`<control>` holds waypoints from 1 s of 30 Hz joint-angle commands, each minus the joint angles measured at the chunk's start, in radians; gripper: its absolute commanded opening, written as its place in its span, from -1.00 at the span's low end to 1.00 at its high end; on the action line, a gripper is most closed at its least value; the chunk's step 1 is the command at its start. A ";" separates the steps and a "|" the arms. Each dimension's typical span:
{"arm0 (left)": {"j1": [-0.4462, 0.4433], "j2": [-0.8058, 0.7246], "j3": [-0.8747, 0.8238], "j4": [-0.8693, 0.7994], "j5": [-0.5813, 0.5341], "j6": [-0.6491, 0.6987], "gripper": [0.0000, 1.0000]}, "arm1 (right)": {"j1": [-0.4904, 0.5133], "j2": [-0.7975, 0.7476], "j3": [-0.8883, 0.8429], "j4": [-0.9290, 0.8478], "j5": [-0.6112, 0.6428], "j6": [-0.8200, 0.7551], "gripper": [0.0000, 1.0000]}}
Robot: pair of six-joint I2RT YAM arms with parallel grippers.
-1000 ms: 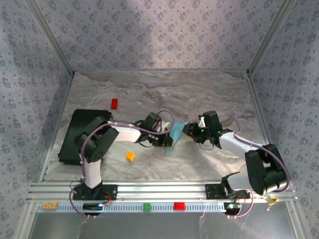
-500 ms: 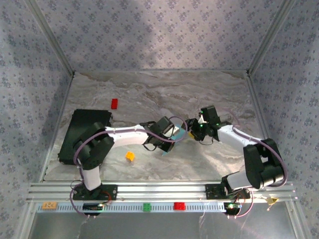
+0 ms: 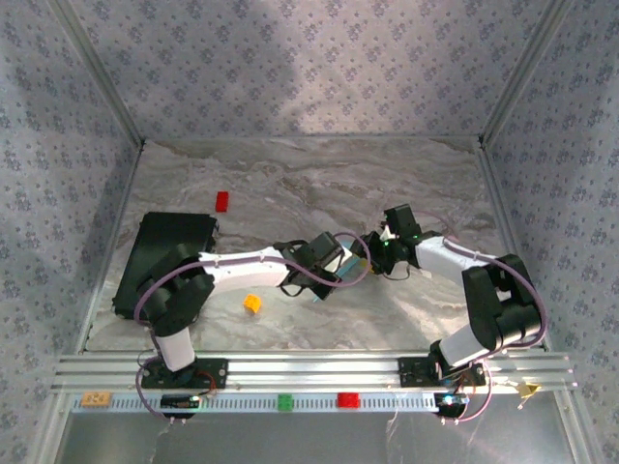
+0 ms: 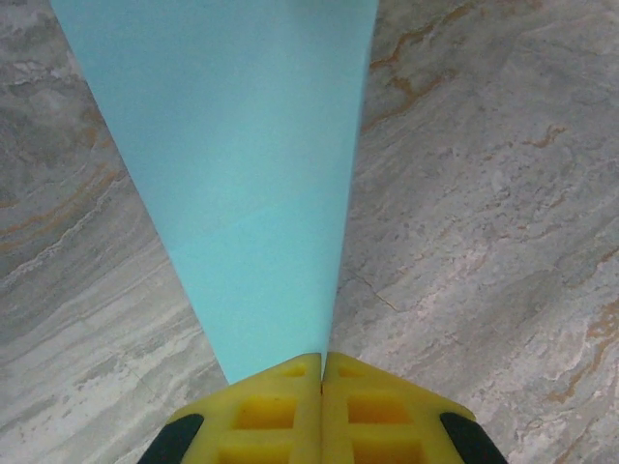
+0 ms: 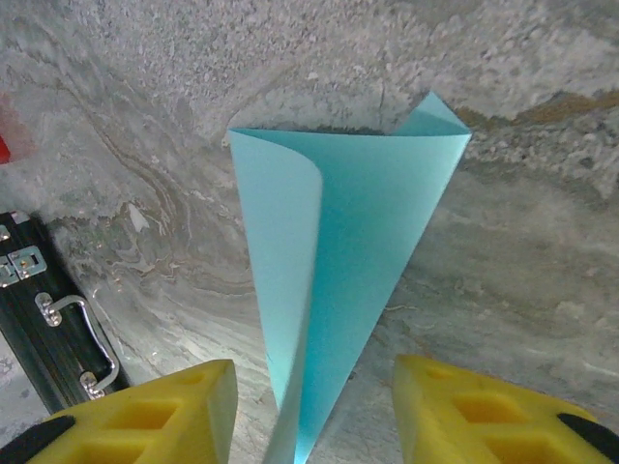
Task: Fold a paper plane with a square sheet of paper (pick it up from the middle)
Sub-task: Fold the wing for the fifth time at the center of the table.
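The square sheet of paper (image 4: 251, 174) is light blue, folded into a narrow wedge and held up off the marble table. My left gripper (image 4: 322, 362) is shut on its lower tip, yellow jaws pressed together. In the right wrist view the paper (image 5: 358, 222) stands as a loosely folded cone between the open fingers of my right gripper (image 5: 309, 416), with a gap on both sides. From above, the left gripper (image 3: 340, 274) and right gripper (image 3: 368, 256) meet mid-table, with a sliver of the paper (image 3: 355, 263) between them.
A black slab (image 3: 164, 261) lies at the left; its latched edge (image 5: 48, 309) is in the right wrist view. A red block (image 3: 222, 200) and an orange block (image 3: 252, 304) sit on the table. A green block (image 3: 285, 402) and another red block (image 3: 347, 399) rest on the front rail.
My left arm has turned the paper. My right gripper has barely moved, and its fingers now straddle the paper.
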 commanded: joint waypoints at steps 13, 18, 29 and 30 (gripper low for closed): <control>-0.048 0.002 0.051 -0.072 -0.131 0.070 -0.80 | 0.004 0.009 0.011 -0.011 -0.029 0.024 -0.77; -0.068 0.009 0.053 -0.072 -0.182 0.080 -0.62 | -0.003 0.000 -0.015 0.037 -0.049 0.055 -1.00; -0.113 0.032 0.049 -0.060 -0.292 0.090 -0.43 | -0.019 -0.013 -0.057 0.112 -0.078 0.096 -1.00; -0.113 0.034 0.048 -0.057 -0.290 0.088 -0.42 | -0.020 -0.015 -0.060 0.112 -0.078 0.098 -1.00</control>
